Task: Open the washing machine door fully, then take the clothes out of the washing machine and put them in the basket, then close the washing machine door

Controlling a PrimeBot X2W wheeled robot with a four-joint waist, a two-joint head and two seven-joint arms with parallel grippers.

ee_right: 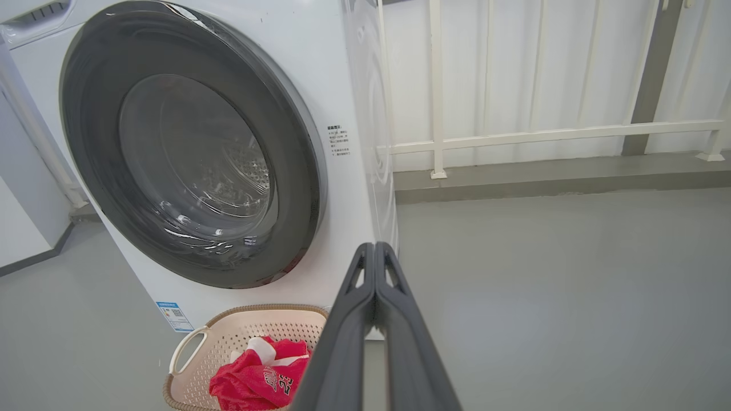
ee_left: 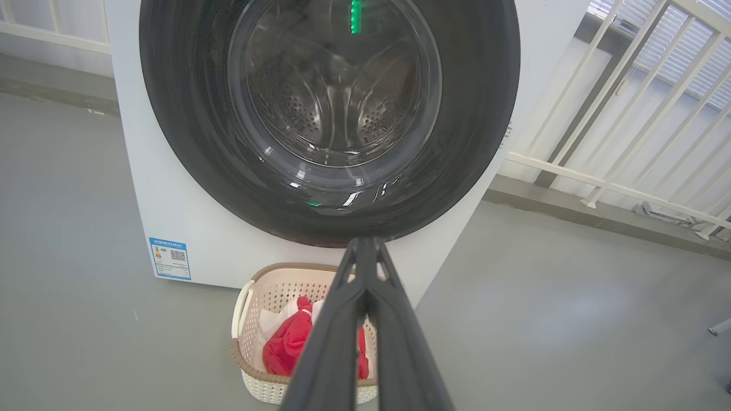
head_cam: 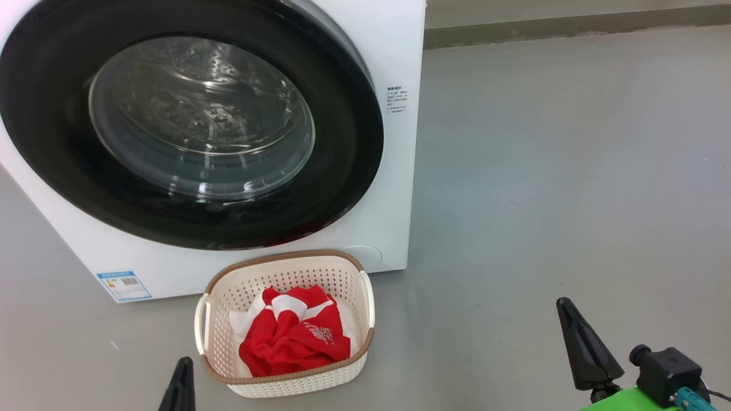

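Note:
The white washing machine (head_cam: 394,182) stands at the left with its round black-rimmed door (head_cam: 188,123) shut flat against the front; the steel drum shows through the glass. On the floor before it sits the cream basket (head_cam: 220,319) holding the red and white clothes (head_cam: 294,337). My left gripper (head_cam: 180,385) is shut and empty, low down just left of the basket. My right gripper (head_cam: 579,345) is shut and empty, over bare floor to the basket's right. The left wrist view has the pressed-together fingers (ee_left: 365,251) in front of the door (ee_left: 474,114) and basket (ee_left: 251,297); the right wrist view shows the same (ee_right: 374,251).
Grey floor (head_cam: 542,171) spreads wide to the right of the machine. A white railing (ee_right: 542,134) on a low grey kerb runs behind. A blue label (head_cam: 124,285) marks the machine's lower left corner.

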